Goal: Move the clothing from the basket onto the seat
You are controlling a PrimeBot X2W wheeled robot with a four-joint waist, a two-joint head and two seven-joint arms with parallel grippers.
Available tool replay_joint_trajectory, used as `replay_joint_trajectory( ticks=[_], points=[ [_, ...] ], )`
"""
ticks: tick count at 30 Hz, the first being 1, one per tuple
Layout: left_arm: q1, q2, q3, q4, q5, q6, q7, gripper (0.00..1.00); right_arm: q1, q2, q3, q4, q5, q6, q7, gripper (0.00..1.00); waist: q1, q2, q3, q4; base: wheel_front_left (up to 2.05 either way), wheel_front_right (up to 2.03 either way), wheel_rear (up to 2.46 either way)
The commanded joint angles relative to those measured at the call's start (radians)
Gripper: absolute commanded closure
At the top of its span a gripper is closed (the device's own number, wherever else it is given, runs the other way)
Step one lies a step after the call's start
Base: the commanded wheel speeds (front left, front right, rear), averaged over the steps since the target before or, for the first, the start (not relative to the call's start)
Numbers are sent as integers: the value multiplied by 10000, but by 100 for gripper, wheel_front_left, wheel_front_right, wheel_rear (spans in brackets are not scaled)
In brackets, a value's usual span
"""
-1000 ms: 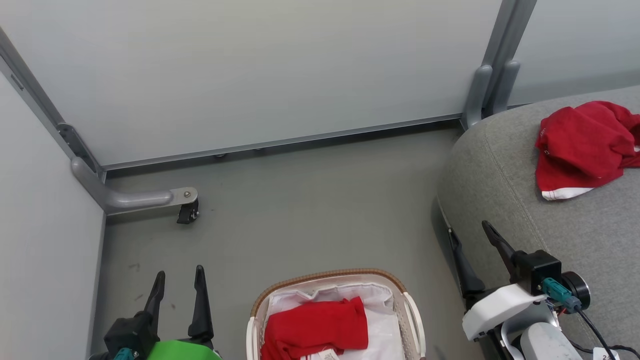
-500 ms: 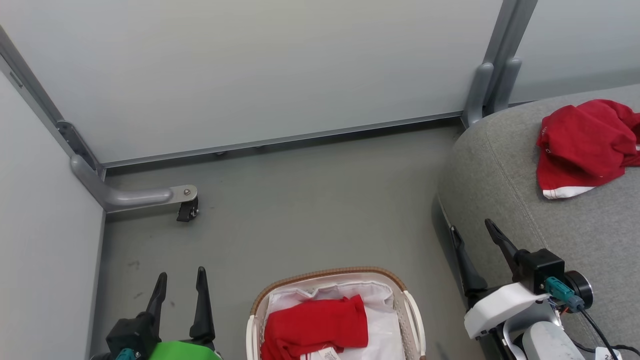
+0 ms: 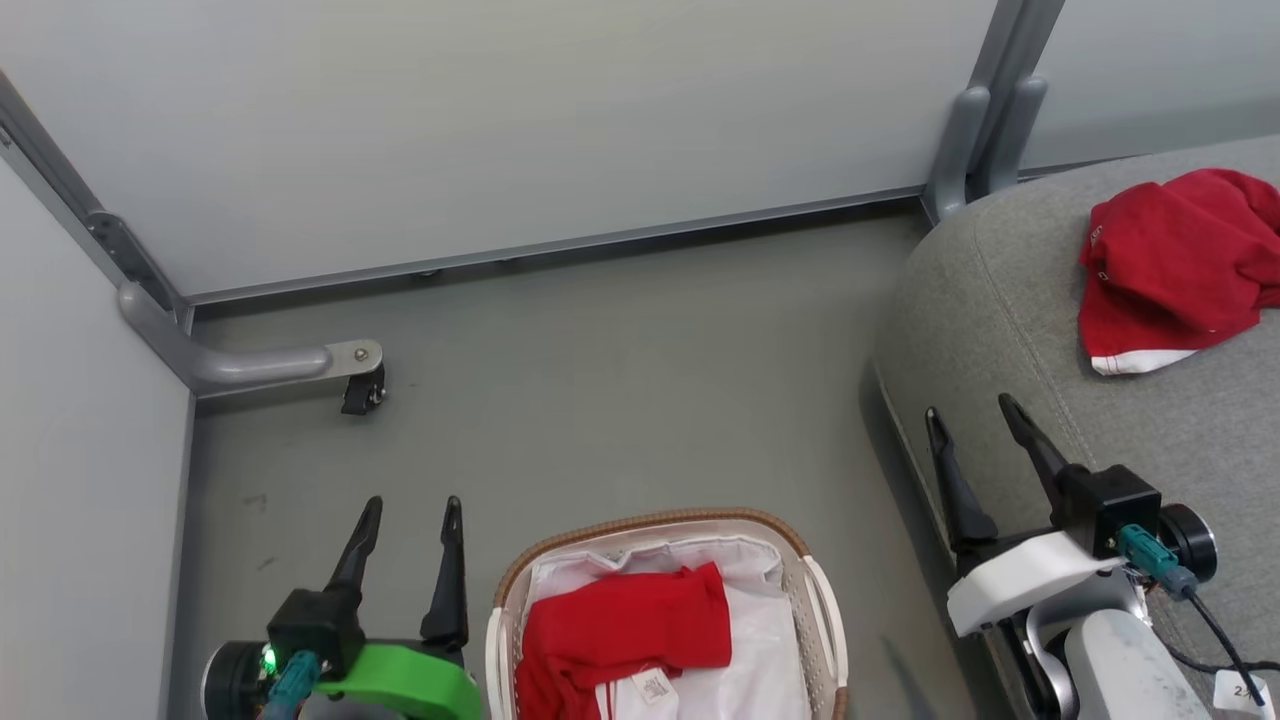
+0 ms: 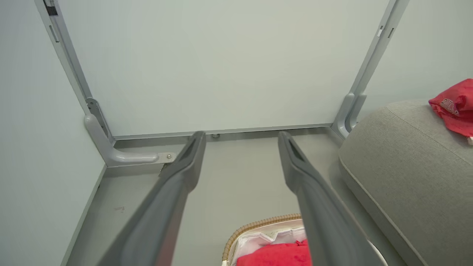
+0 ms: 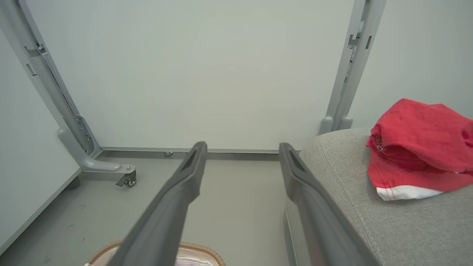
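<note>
A red garment [image 3: 625, 632] with a white label lies in the cream basket [image 3: 825, 625], on its white lining, at the bottom middle of the head view. The same garment [image 4: 275, 255] and the basket's brown rim [image 4: 255, 224] peek up in the left wrist view. Another red garment [image 3: 1170, 270] with a white hem rests on the grey seat [image 3: 1010, 330] at the right; it also shows as a crumpled heap [image 5: 417, 147] on the seat [image 5: 343, 173]. My left gripper [image 3: 410, 505] stands open and empty left of the basket. My right gripper [image 3: 970, 410] is open and empty by the seat's left edge.
Pale partition walls close the space behind and at the left. A grey metal foot with a black caster [image 3: 362, 390] juts onto the grey floor at the left. Another grey post [image 3: 975, 130] stands behind the seat's corner. Bare floor [image 3: 620, 400] lies between basket and back wall.
Both grippers have risen a little in the head view, the left one also shifting right toward the basket. The whole picture has slid slightly, so the camera has moved. Both garments lie as before.
</note>
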Motion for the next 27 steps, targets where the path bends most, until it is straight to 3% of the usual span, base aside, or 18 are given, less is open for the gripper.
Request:
replay_joint_trajectory(
  ticks=[1,5,16,27],
  points=[
    [-337,11,-109,144,164,-87,5,0,-208,-43,-95,-113,-62,-12,-3,0,1,0,361,-74,0,0,0],
    [-1005,11,-491,657,407,-216,5,0,-484,-45,-221,-306,-123,-14,-3,0,1,0,994,-233,0,0,0],
    [-3278,23,-1360,4592,1020,-371,7,0,-1531,-38,42,-708,84,-12,-3,0,1,0,3348,-959,0,0,0],
    [-4779,29,-2250,7796,471,-428,73,0,-2307,-37,328,-992,336,-12,-3,0,1,0,5060,-1458,0,0,0]
  ],
)
